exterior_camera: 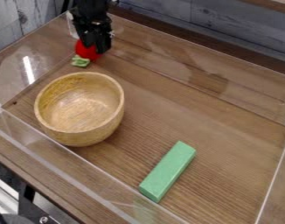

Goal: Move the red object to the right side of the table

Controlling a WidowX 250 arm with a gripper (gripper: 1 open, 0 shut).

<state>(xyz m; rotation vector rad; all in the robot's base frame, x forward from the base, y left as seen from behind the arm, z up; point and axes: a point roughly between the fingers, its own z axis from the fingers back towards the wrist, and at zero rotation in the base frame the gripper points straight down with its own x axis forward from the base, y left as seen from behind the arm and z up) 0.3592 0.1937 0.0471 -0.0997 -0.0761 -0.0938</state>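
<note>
My gripper [91,37] surrounds the red object [86,49] by the table's [209,122] far-left corner; whether I grasp it, I cannot tell. The wooden bowl [79,108] sits near, toward the left edge; the green block [169,170] lies well apart.

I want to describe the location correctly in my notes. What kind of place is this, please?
Probably a robotics lab test station: a wood-grain tabletop bordered by clear acrylic walls, a toy fruit and a black end effector above it.

Smooth wooden bowl [79,133], satin sheen; beneath it, a wood-grain tabletop [204,114], lightly glossy; matt green block [169,170]
</note>
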